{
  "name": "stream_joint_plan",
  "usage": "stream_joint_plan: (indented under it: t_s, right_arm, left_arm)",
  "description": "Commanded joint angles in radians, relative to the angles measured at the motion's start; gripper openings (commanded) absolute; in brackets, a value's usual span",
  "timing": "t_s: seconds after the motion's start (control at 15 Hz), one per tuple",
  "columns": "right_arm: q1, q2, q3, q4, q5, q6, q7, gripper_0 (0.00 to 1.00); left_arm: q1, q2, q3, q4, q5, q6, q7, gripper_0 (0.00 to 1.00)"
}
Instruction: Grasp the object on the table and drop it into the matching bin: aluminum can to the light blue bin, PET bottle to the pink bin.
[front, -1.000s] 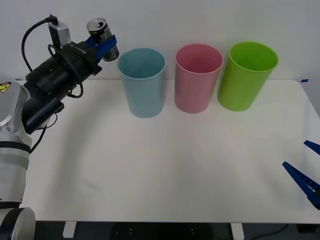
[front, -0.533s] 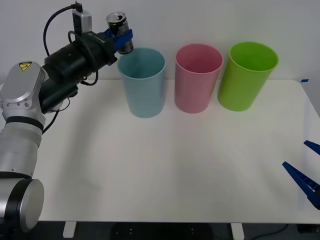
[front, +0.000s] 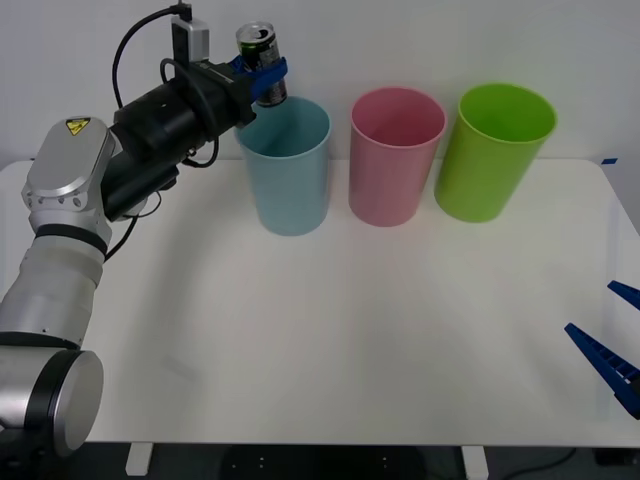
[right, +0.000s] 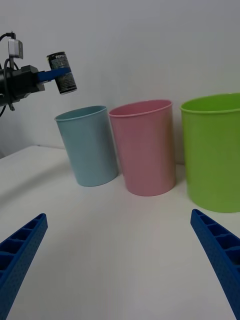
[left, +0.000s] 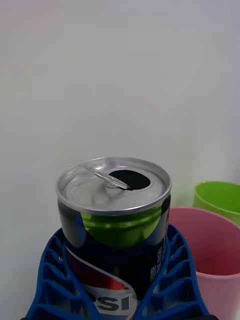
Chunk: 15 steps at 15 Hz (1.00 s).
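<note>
My left gripper (front: 262, 72) is shut on the aluminum can (front: 261, 62), a small dark can with a silver pull-tab top (left: 114, 182). It holds the can in the air above the left rim of the light blue bin (front: 287, 165). The pink bin (front: 395, 155) stands just right of the blue one. From the right wrist view the can (right: 62, 72) hangs above and to the left of the light blue bin (right: 89, 145). My right gripper (front: 615, 345) rests open at the table's front right edge, its blue fingers (right: 220, 250) wide apart.
A lime green bin (front: 492, 150) stands at the right end of the row of three, near the white wall. The white table (front: 330, 340) stretches bare in front of the bins.
The left arm has swung to the right, carrying the can from left of the bins to above the light blue bin's left rim. The right arm has stayed still.
</note>
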Motion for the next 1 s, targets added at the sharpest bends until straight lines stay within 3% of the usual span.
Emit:
stream_joint_plan:
  t_s: [0.07,0.13,0.2,0.27,0.33,0.73,1.0]
  right_arm:
    - [0.0,0.0,0.0,0.0,0.0,0.0,0.0,1.0]
    - [0.0,0.0,0.0,0.0,0.0,0.0,0.0,1.0]
    - [0.0,0.0,0.0,0.0,0.0,0.0,0.0,1.0]
    - [0.0,0.0,0.0,0.0,0.0,0.0,0.0,1.0]
    - [0.0,0.0,0.0,0.0,0.0,0.0,0.0,1.0]
    - [0.0,0.0,0.0,0.0,0.0,0.0,0.0,1.0]
    - [0.0,0.0,0.0,0.0,0.0,0.0,0.0,1.0]
  left_arm:
    - [-0.001,0.0,0.0,0.0,0.0,0.002,-0.003,0.04]
    - [-0.001,0.001,0.0,0.0,0.0,0.002,-0.001,0.08]
    - [-0.001,0.001,0.0,0.0,0.0,0.003,0.0,0.3]
    - [-0.001,0.001,0.0,-0.002,0.001,0.006,0.002,0.88]
    - [-0.001,0.001,0.0,-0.002,0.001,0.006,0.002,1.0]
    - [0.002,0.003,0.002,-0.002,0.026,-0.014,0.005,1.0]
    - [0.034,0.03,0.0,-0.012,0.087,-0.048,-0.003,1.0]
